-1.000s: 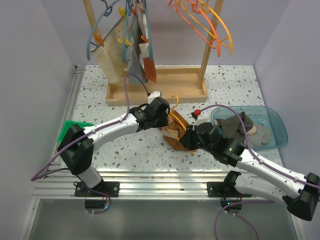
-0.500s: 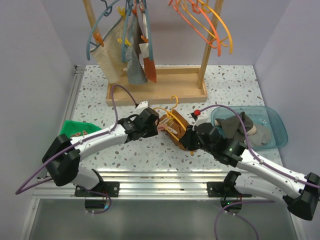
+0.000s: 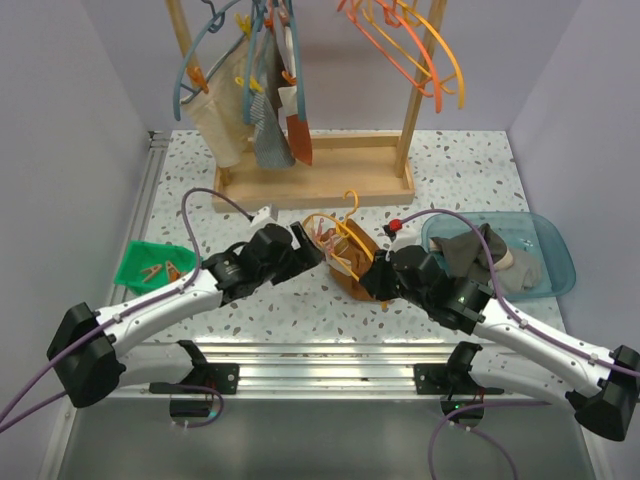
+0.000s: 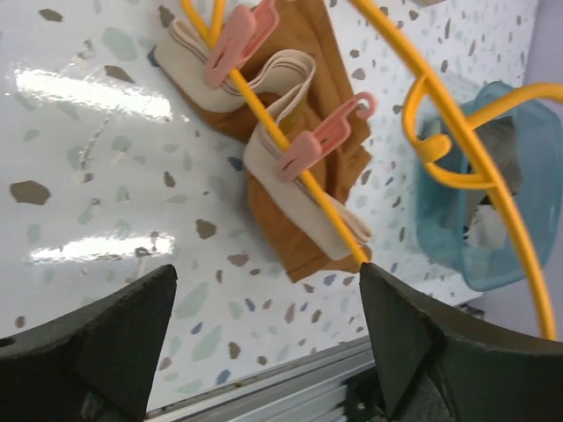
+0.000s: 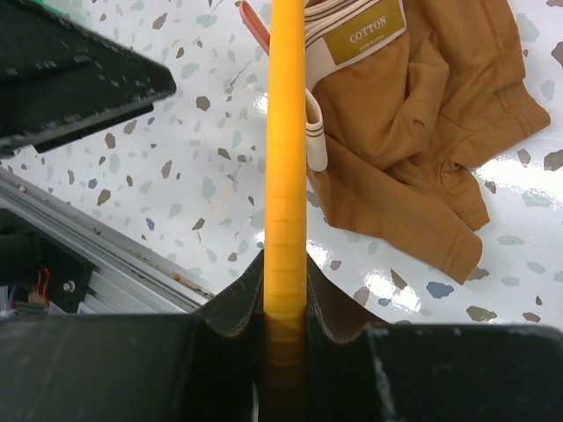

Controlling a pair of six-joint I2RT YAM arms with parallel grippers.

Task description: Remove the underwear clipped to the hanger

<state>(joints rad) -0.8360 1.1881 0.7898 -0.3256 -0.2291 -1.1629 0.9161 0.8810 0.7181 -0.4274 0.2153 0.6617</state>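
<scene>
The rust-brown underwear (image 3: 356,272) hangs over the table, its beige waistband held by two pink clips (image 4: 314,142) to the yellow hanger (image 3: 345,236). In the left wrist view the hanger bar (image 4: 264,123) runs diagonally over the underwear (image 4: 327,53). My left gripper (image 3: 310,250) is open and empty, just left of the underwear; its fingers (image 4: 114,343) frame bare table. My right gripper (image 3: 374,282) is shut on the hanger bar (image 5: 286,176) at the underwear's near right side; the underwear (image 5: 413,114) shows a "COTTON" label.
A wooden rack (image 3: 312,185) stands at the back with blue-grey hangers, hanging cloths (image 3: 225,115) and orange hangers (image 3: 420,50). A teal tray (image 3: 555,250) with garments is at the right. A green tray (image 3: 150,265) with clips is at the left.
My left arm has drawn back to the left and toward the near edge, away from the underwear. More of the hanger and the clips shows now. The right arm has not moved.
</scene>
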